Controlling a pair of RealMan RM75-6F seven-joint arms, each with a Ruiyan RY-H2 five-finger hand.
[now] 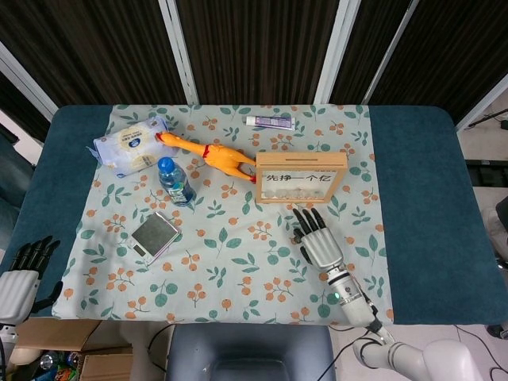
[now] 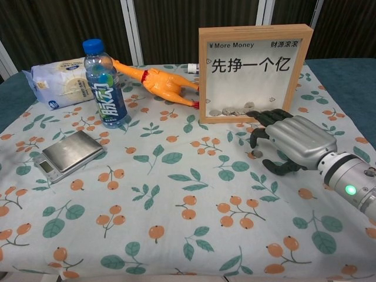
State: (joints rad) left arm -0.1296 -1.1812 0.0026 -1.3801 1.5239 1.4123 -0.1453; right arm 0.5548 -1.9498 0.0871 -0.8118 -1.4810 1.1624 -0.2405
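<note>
My right hand (image 1: pixel 319 244) (image 2: pixel 292 140) hovers low over the floral cloth, just in front of the wooden coin frame (image 1: pixel 301 177) (image 2: pixel 254 71). Its fingers are spread and bent downward, with the tips beside a loose coin (image 2: pixel 256 154) on the cloth; nothing is held. Several coins lie inside the frame behind its glass. My left hand (image 1: pixel 21 274) hangs off the table's near left corner with fingers extended, holding nothing; the chest view does not show it.
A blue-capped water bottle (image 1: pixel 175 181) (image 2: pixel 105 84), a yellow rubber chicken (image 1: pixel 214 156) (image 2: pixel 155 81), a white bag (image 1: pixel 131 145) (image 2: pixel 59 82), a small scale (image 1: pixel 155 236) (image 2: pixel 67 154) and a tube (image 1: pixel 270 121) lie on the left and far side.
</note>
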